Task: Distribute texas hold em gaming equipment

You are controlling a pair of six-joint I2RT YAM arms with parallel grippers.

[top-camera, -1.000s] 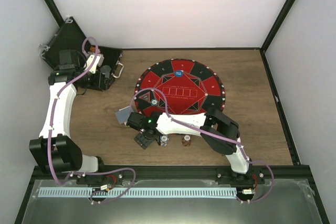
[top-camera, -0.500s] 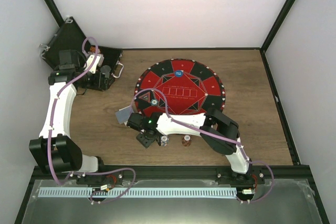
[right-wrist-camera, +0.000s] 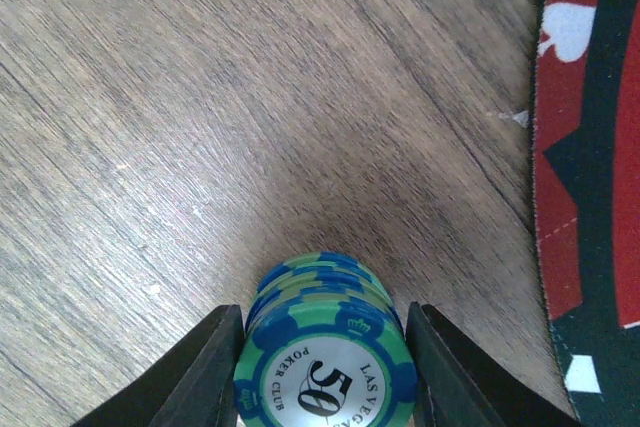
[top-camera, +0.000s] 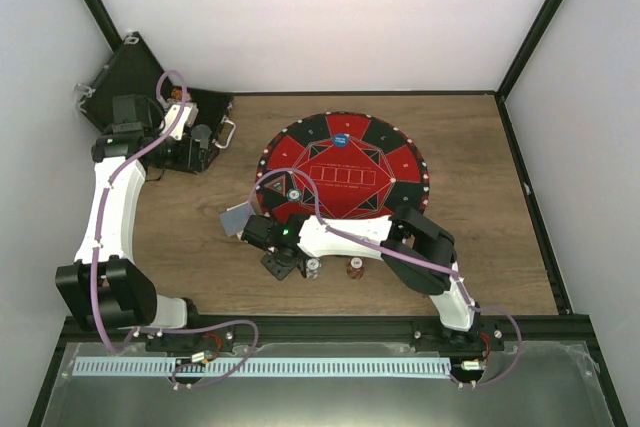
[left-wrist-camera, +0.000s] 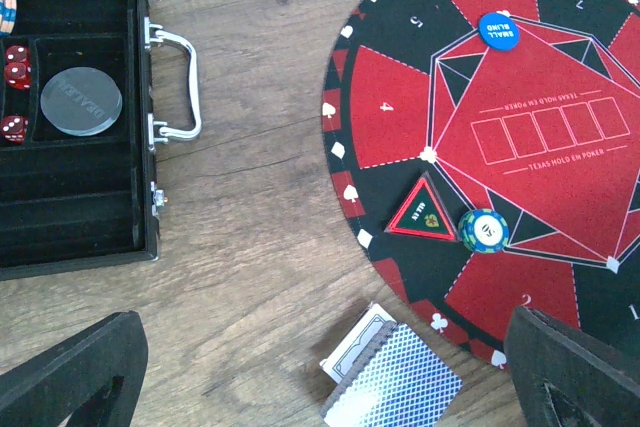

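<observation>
A brown wood-grain table (top-camera: 480,247) fills the floor of a white-walled enclosure. A large round red-and-black mat (top-camera: 400,162) lies at its middle and an open black hard case (left-wrist-camera: 70,207) sits in the far left corner.

The right gripper (right-wrist-camera: 322,342) is out over bare wood just off the near-left rim of the mat. Its two dark fingers are closed against the sides of a short upright stack of green-and-blue striped poker chips (right-wrist-camera: 325,377), whose top face reads "50". In the right wrist view the stack's axis stands straight up. Open wood lies ahead of it and the mat's edge runs down the right side, near but apart. Whether the bottom chip touches the table cannot be told.

In the overhead view two more small chip stacks (top-camera: 314,267) (top-camera: 354,269) stand on the wood just to the gripper's right, along the same near rim. A deck of grey-blue-backed playing cards (left-wrist-camera: 395,382) lies to its left.

The left gripper (left-wrist-camera: 325,347) hangs near the case with its jaws spread wide and nothing between them, well apart from the stack. The placement therefore falls to the right arm. It likely needs only a release that keeps the stack off the mat.
</observation>
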